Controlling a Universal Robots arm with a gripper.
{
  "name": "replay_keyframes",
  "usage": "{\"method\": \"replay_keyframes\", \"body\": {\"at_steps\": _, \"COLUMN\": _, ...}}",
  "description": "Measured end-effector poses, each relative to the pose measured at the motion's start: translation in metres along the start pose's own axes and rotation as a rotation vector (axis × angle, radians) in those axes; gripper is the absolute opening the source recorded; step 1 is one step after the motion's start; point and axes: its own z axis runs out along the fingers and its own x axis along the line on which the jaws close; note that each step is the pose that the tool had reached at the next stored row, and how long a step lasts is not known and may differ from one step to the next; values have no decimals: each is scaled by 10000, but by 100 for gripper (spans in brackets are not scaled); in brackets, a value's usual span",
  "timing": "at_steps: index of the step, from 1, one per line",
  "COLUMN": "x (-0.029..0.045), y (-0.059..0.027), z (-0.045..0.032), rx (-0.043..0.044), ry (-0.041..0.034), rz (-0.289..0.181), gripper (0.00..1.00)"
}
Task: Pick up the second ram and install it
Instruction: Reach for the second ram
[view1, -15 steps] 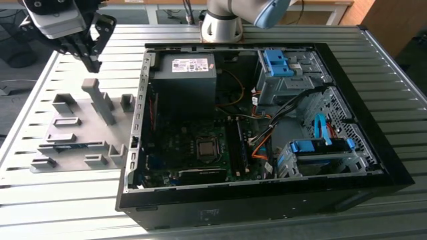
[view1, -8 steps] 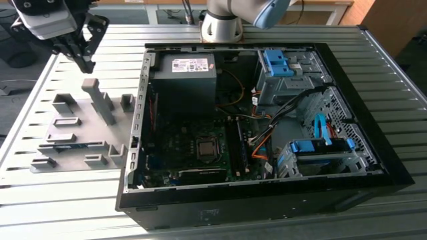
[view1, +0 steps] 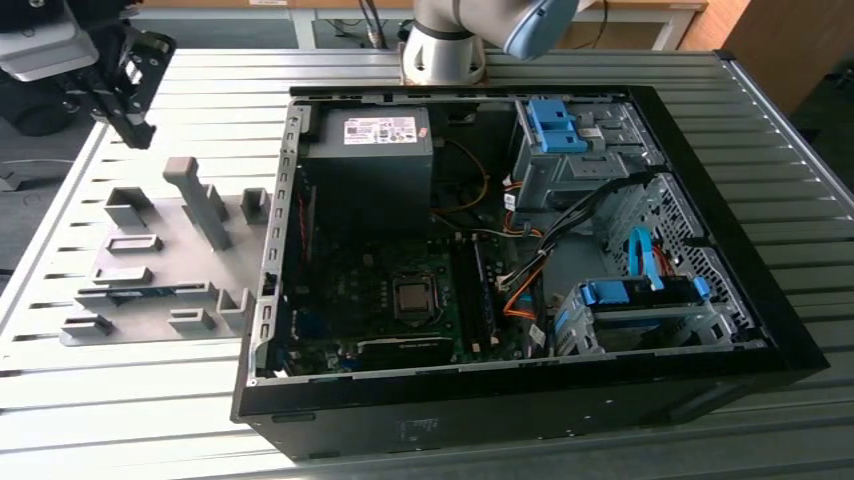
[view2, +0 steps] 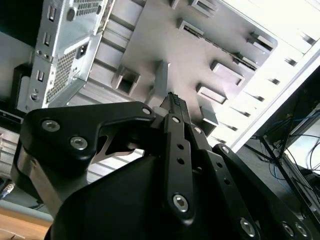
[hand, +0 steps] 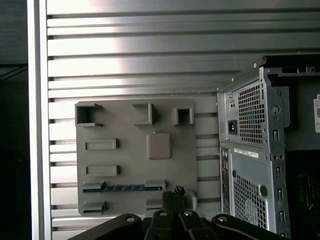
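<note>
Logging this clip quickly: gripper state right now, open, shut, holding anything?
Gripper: shut, holding nothing; the second ram lies in the grey fixture.

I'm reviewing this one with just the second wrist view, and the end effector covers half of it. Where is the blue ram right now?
Observer: In the first wrist view the second ram stands on its long edge in a slot of the grey fixture plate, not in the end effector.
Operator: How far off is the end effector?
Observer: In the exterior view it hangs above the plate's far end, touching nothing.
Operator: And the computer?
Observer: The exterior view shows the computer case lying open side up on that view's right of the plate, with the motherboard exposed.
</note>
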Motion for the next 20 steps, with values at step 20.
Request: {"method": "replay_keyframes", "body": {"at_steps": 20, "x": 522, "y": -115, "z": 5, "rx": -1, "ry": 2, "rz": -35, "gripper": 11}}
